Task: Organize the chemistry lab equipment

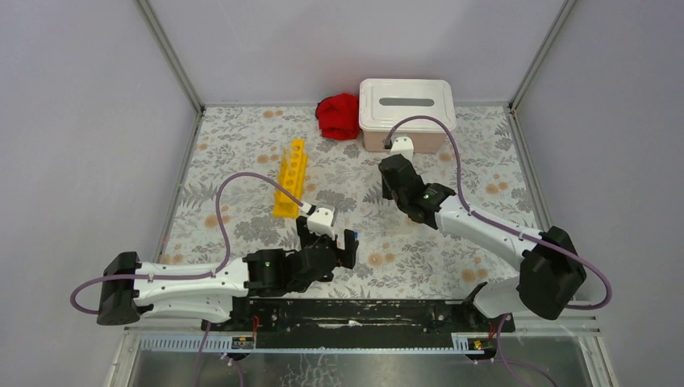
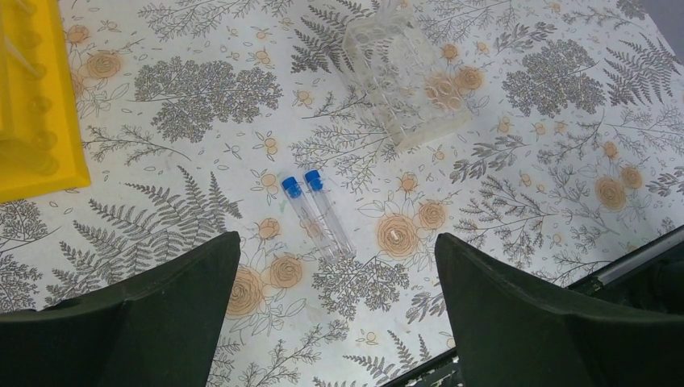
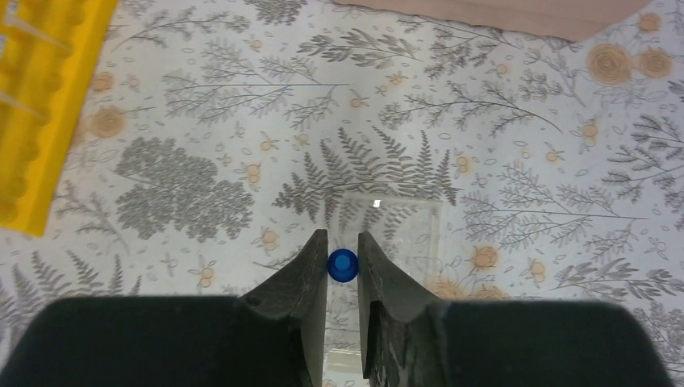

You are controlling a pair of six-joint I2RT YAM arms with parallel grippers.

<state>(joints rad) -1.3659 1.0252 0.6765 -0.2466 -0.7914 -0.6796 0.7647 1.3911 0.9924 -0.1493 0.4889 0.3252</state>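
— Two clear blue-capped tubes (image 2: 319, 216) lie side by side beneath the left gripper (image 2: 337, 242), its fingers spread wide.

— Farther out, the right gripper (image 3: 342, 242) pinches a third tube (image 3: 343, 264) over a clear plastic rack (image 3: 407, 230), with the long yellow holed rack (image 1: 291, 177) beyond.

I take the long yellow plastic test-tube rack (image 1: 290, 179) as my mark on the fern-printed surface (image 1: 242, 145). Two small clear blue-capped tubes (image 2: 319, 214) lie side by side to the right of its near end, closer to the arm bases. A clear plastic tube block (image 2: 407, 81) stands further right. My right tool (image 3: 343, 242) hangs over it, pinching a third small blue-capped tube (image 3: 343, 264). Behind and right of the rack sits a crumpled red cloth (image 1: 339, 115), with the pinkish bin with white lid (image 1: 407, 113) just beside it.
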